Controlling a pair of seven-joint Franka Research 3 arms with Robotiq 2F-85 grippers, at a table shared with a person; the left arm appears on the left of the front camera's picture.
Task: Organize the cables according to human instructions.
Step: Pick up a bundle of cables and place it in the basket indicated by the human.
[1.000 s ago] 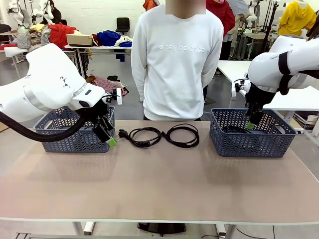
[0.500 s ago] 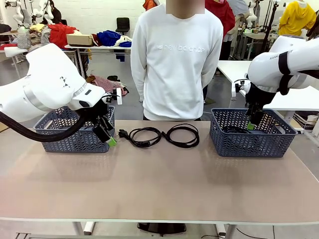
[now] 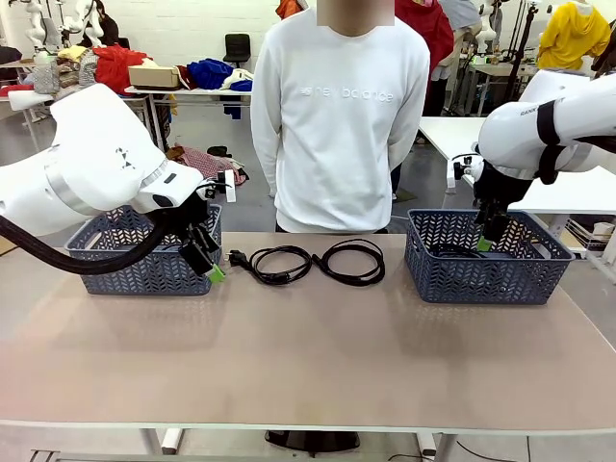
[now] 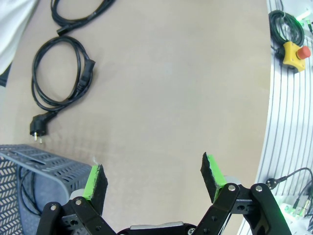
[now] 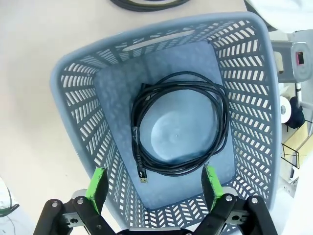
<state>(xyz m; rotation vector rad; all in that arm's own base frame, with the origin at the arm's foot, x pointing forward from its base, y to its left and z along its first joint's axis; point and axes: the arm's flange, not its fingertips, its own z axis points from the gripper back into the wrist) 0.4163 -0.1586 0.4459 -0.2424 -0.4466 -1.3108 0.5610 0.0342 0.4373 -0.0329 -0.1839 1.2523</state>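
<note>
Two cables lie side by side near the far edge of the worktop: left coil and right coil. A third cable lies flat in the right basket, with the right claw released above it. The left claw, released, stands just beside the left basket. The worktop's near half offers open room.

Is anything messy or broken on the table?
Nothing stands out. One coiled cable and a second cable lie flat on the table between the left basket and the right basket. A third cable sits neatly coiled inside the right basket.
</note>
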